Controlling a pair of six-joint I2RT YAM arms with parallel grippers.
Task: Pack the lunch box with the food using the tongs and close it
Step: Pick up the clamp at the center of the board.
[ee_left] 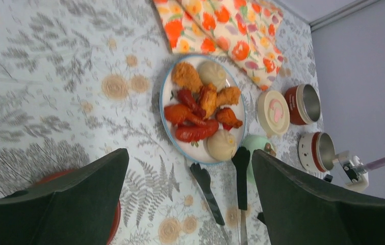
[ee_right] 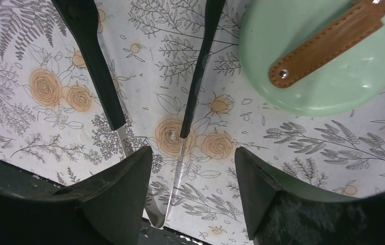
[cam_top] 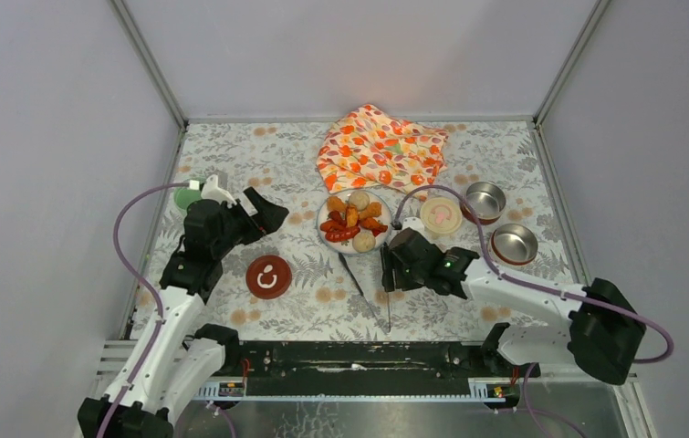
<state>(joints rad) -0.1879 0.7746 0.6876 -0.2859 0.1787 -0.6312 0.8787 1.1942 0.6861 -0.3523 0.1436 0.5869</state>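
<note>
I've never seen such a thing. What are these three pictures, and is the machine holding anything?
Two robot arms stand at a table's near edge. One picture looks down from above; the others come from wrist cameras, so the dark shapes below are each arm's own fingers. On the table: a plate of food, tongs, a flowered cloth, two steel bowls, a cream lid, a dark red lid and a mint-green lid. The right gripper straddles the tongs, jaws open, nothing gripped. The left gripper is open and empty.
</note>
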